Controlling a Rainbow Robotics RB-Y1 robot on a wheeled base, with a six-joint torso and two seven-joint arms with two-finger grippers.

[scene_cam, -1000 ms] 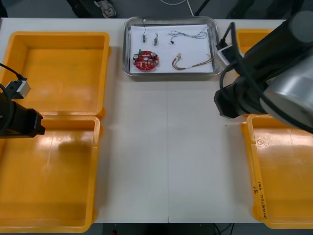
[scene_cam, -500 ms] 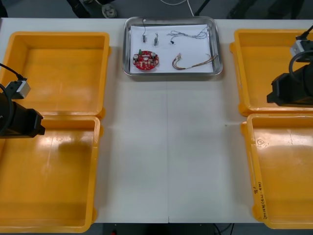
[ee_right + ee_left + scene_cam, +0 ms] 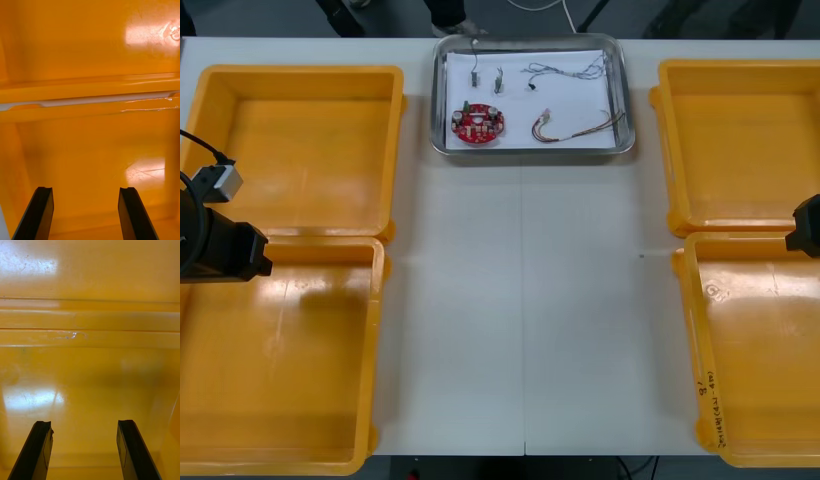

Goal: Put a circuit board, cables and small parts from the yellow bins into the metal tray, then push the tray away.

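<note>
Right claw (image 3: 86,213) hung released, empty, over yellow bins (image 3: 740,150) at three o'clock; left claw (image 3: 84,452) likewise at nine. Loaded metal tray (image 3: 530,150) at twelve: I judged parking clear wisest.

Nothing is being shown clearly enough to be read. A line of dark handwriting (image 3: 710,400) is being carried along the inner rim of the near right yellow bin (image 3: 692,330), but its characters are too small to be made out. A round moulded mark (image 3: 713,292) is being displayed on that bin's floor, and a like mark (image 3: 174,32) is being caught in the right wrist view, unreadable.
</note>
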